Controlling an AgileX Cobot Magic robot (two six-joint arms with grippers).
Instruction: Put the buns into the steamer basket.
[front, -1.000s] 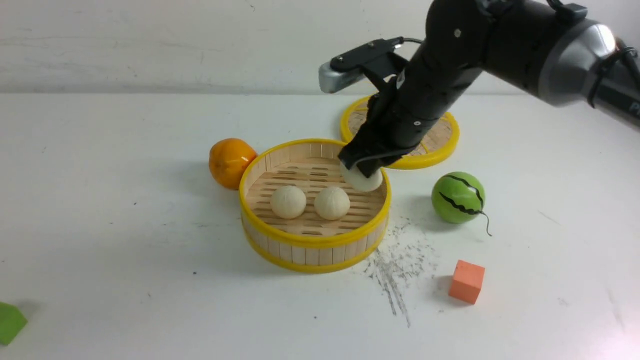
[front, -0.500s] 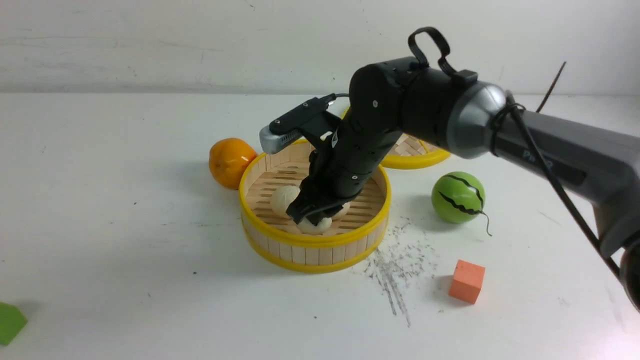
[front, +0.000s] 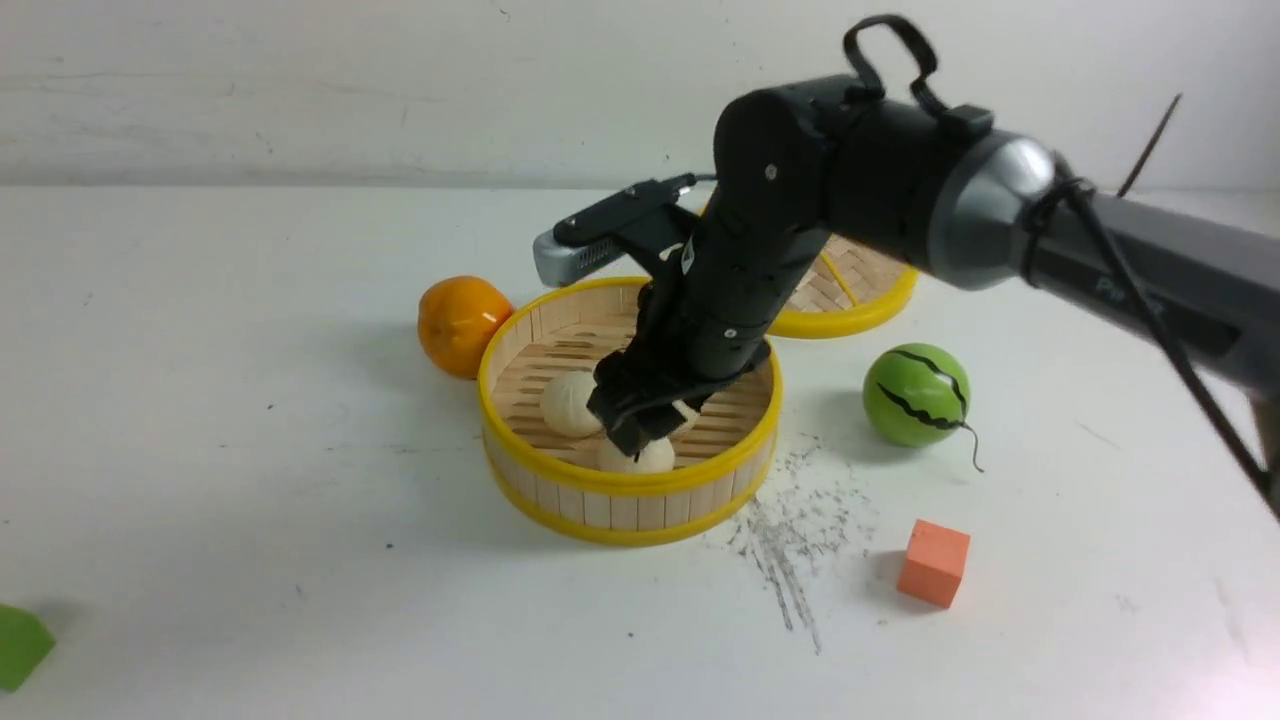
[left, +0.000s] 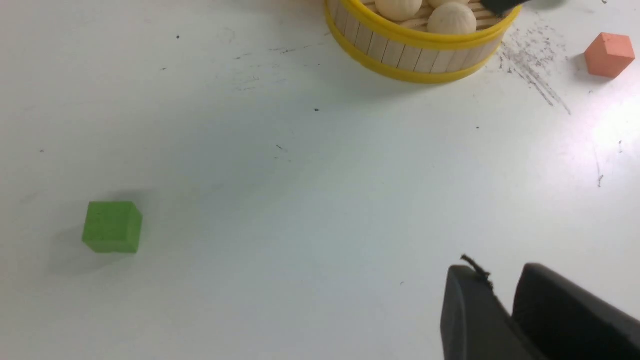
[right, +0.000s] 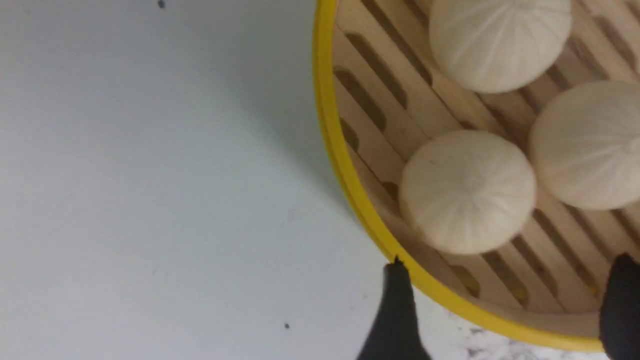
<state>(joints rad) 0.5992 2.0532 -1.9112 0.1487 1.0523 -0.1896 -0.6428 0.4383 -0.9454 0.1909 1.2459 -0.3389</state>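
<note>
The white table (front: 200, 500) carries everything, and the largest thing on it is the steamer basket (front: 630, 485), which lies directly under the right fingers (right: 395, 320). These fingers stand wide apart over the near rim of the basket and hold nothing. Beyond these fingers lies the flat lid (front: 860, 305), to their right side the green melon ball (front: 916, 394), and to their left the orange (front: 460, 325), close against the basket wall. All three buns (right: 467, 192) rest on the slatted floor inside the basket. One is just below the open fingers, not touched by them, and the other two lie a little further in. I judge that the buns are light and smooth and will roll easily. Whether they are soft I cannot tell. A good hold would be from above, across the widest middle, with gentle pressure. The small orange cube (front: 933, 562) and the green cube (left: 112, 226) lie well apart from the right fingers. The left fingers (left: 470, 315) hang over bare table with nothing between them. They are not fully closed.
</note>
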